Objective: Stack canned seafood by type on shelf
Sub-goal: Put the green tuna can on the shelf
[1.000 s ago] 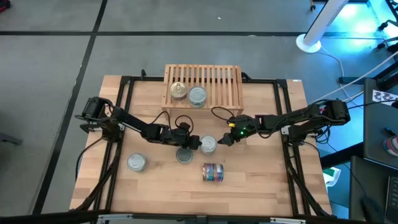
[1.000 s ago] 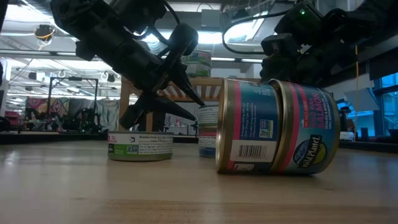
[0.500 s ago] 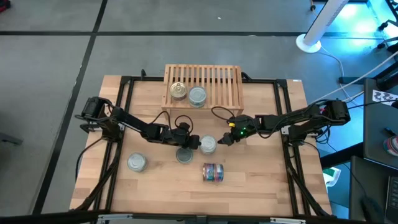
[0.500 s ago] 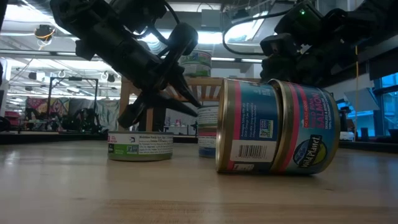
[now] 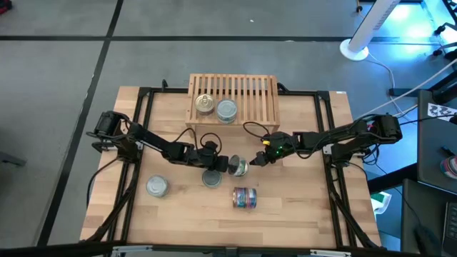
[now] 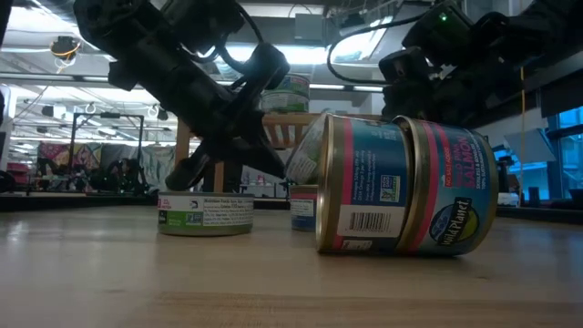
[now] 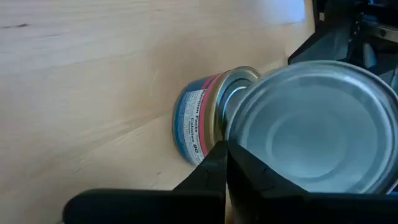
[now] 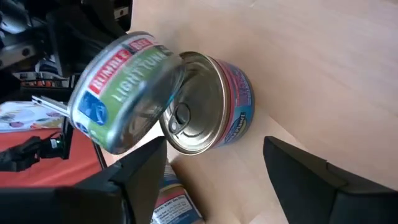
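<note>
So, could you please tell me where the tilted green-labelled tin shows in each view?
High view: green-labelled tin at table centre.
Low view: centre, tilted.
Left wrist view: large silver face, right side.
Right wrist view: upper left.
Shared landmark: blue-red tin directly under it, also in the low and left wrist views.

A grey floor [image 5: 57, 64] crossed by dark seams surrounds the light-wood bench [image 5: 300, 207]. A white pillar base [image 5: 355, 48] stands beyond its far right corner (bathed in blue light).
</note>
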Robot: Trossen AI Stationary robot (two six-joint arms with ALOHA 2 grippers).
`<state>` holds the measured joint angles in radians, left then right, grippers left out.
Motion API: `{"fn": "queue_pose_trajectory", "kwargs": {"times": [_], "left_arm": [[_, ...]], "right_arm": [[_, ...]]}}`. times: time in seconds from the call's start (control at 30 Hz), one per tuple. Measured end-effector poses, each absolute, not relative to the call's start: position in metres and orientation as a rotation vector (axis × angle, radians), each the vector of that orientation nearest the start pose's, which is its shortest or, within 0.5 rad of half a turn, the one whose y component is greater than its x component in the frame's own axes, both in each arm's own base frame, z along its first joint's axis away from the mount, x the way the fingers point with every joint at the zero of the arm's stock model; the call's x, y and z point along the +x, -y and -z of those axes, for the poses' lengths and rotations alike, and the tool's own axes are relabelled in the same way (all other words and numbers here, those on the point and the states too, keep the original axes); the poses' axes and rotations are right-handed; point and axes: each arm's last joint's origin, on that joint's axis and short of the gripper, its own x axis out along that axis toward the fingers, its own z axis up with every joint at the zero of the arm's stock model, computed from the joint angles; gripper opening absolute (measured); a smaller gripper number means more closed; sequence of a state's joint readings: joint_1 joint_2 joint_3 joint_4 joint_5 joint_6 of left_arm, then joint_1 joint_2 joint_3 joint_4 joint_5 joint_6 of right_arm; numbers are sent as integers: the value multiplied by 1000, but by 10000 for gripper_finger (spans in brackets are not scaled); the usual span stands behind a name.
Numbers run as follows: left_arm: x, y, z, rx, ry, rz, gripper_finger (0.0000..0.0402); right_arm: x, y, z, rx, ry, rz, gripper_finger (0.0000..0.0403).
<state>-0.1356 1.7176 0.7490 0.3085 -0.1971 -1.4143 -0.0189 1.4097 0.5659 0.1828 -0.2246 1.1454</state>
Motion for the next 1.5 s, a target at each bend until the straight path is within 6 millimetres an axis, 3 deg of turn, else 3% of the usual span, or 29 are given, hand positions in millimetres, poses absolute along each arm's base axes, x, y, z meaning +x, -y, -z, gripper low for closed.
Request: {"fn": "queue_pose_trajectory", "kwargs": {"times": [0.43,0.9,1.23,1.5], "left_arm": [[321,38,-139,-1257,-477,-494,2],[322,38,-140,-1263,-471,-492,4],[322,38,-140,-1276,-468,-495,4],[322,38,-140,-1278,-473,-489,4]], "right_arm": [[269,-3,-175,1318,-607,105,271],[271,-3,-177,1466,-577,151,271],[271,-18,-177,1483,-554,185,271],[275,-17,-175,1487,-512,190,271]]}}
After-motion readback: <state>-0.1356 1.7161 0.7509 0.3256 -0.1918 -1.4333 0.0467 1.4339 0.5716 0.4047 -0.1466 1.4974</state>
